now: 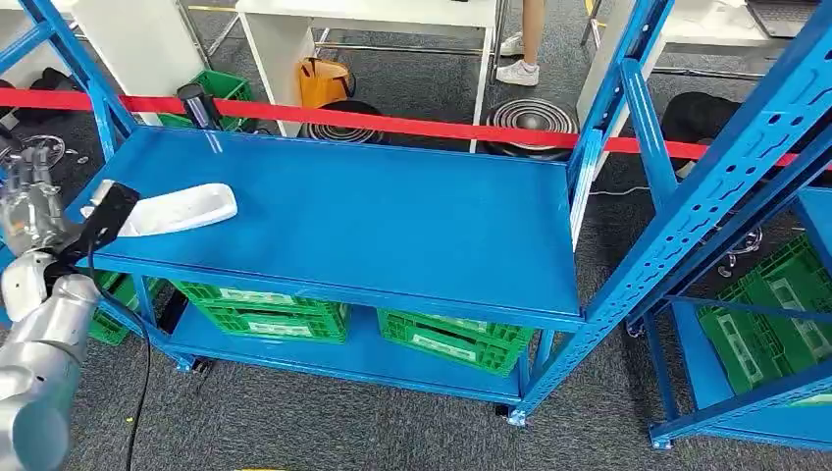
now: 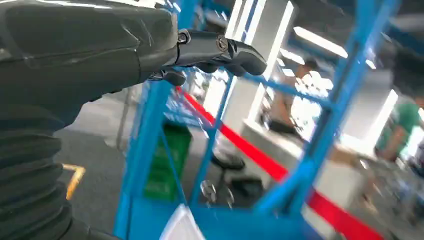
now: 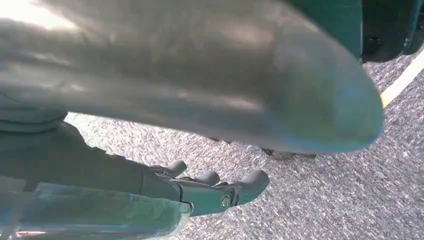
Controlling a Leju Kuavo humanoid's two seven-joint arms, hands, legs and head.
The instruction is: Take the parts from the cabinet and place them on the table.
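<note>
Left hand up close at the shelf's edge, fingers apart, holding nothing. Just beyond it the white part lies flat on the blue shelf. Right hand hangs over carpet, fingers loosely spread, empty. Green crates sit below; contents unclear.

The upper shelf of the blue rack lay open from the front, its surface bare across the middle and right. A white part occupied the left end, near the front edge. Blue uprights bounded both ends, and a slanted brace crossed at the right. Green crates filled the lower shelf beneath.
</note>
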